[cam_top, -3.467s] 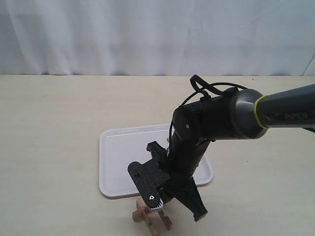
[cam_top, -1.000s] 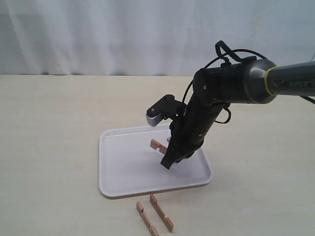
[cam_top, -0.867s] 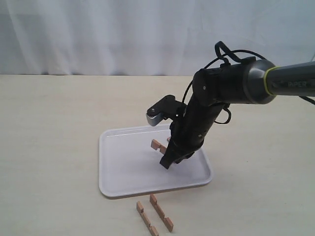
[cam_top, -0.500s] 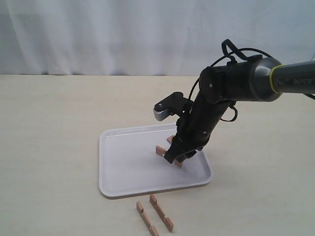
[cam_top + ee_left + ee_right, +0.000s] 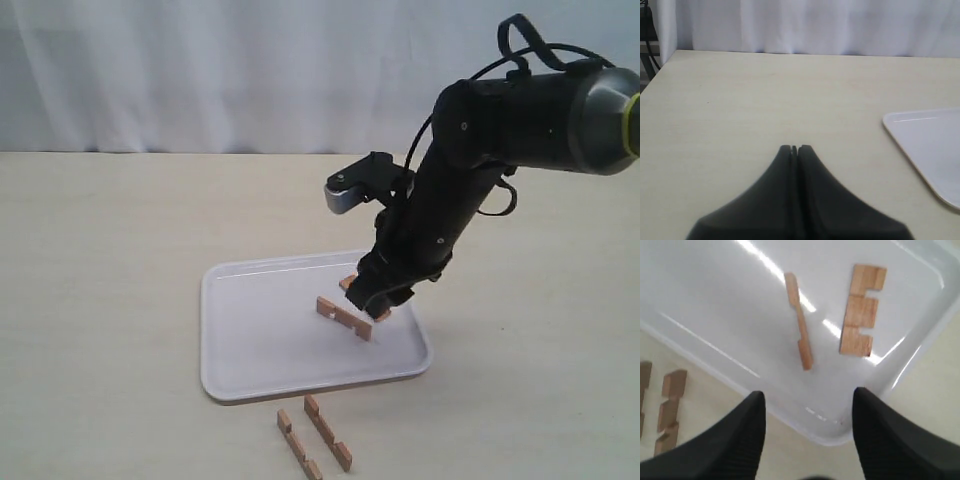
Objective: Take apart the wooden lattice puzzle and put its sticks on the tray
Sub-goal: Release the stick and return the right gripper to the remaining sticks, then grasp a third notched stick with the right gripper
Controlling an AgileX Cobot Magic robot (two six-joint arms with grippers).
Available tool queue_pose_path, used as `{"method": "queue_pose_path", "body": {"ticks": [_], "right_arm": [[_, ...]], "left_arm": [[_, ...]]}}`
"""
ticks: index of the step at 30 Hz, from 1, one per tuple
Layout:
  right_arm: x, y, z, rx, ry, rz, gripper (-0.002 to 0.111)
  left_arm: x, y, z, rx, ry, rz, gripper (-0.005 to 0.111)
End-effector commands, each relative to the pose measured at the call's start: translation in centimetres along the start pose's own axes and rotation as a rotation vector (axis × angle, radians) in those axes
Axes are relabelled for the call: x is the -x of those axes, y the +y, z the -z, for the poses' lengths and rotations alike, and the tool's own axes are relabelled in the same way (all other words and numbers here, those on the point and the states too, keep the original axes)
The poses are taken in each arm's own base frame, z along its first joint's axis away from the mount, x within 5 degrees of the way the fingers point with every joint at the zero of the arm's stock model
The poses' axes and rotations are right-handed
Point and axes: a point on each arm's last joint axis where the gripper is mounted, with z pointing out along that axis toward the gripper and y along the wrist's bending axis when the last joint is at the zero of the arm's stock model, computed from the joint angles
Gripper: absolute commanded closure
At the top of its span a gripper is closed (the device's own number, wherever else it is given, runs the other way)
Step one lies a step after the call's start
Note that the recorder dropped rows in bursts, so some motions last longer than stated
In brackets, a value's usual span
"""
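Note:
The lattice puzzle no longer stands as a grid; its four sticks lie apart. Two notched sticks (image 5: 343, 318) (image 5: 799, 320) (image 5: 861, 310) rest on the white tray (image 5: 260, 330) (image 5: 715, 300) near its right end, one on edge and one flat. The other two sticks (image 5: 328, 432) (image 5: 669, 410) lie side by side on the table in front of the tray. My right gripper (image 5: 380, 298) (image 5: 809, 392) hovers open and empty just above the tray's sticks. My left gripper (image 5: 794, 147) is shut and empty over bare table, left of the tray's corner (image 5: 930, 135).
The light wooden table (image 5: 110, 250) runs back to a white curtain (image 5: 250, 70). The right arm's dark body (image 5: 480, 150) slants over the table behind the tray's right end.
The right gripper went from the partly taken-apart puzzle in front of the tray to the tray with a second stick, let it go, and has risen up and right. Two sticks stayed on the table.

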Motion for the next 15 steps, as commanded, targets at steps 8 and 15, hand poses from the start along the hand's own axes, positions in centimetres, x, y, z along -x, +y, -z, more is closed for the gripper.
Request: {"method": "queue_pose_path", "body": {"ticks": [8, 15], "right_arm": [[-2.3, 9.4, -2.9, -0.042, 0.105, 0.219, 0.057], [-1.8, 11.3, -3.4, -0.034, 0.004, 0.198, 0.058]], "left_arm": [[0.0, 0.0, 0.0, 0.002, -0.006, -0.006, 0.107], [0.0, 0.0, 0.0, 0.002, -0.006, -0.006, 0.107]]}}
